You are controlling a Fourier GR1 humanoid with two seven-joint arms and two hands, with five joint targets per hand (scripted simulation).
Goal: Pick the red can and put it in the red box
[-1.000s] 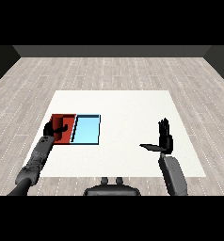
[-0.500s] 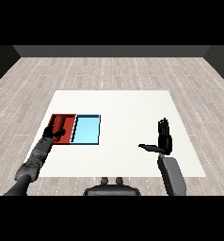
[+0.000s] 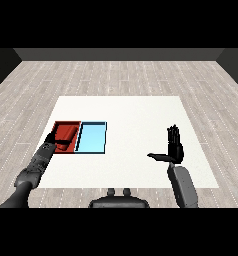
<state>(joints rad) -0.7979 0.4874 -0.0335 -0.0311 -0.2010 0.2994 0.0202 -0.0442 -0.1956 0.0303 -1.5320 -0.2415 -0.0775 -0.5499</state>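
The red tray [image 3: 70, 128] lies at the table's left, with the light blue tray [image 3: 92, 138] touching its right side. My left hand [image 3: 55, 141] reaches low into the red tray's near half. Its fingers have let go of the red can [image 3: 65, 146], which lies low in the tray and blends with the tray's colour. The hand hides only a little of the can. My right hand [image 3: 175, 148] is raised above the table's right side, apart from both trays, with straight fingers pointing up and the thumb out to the left, holding nothing.
The white table [image 3: 136, 120] stretches between the trays and my right hand. Its near edge runs beneath both forearms. Grey wooden floor surrounds the table.
My left hand has moved slightly left, and the can has tipped over in the red tray. The right hand has stayed in about the same place, still open.
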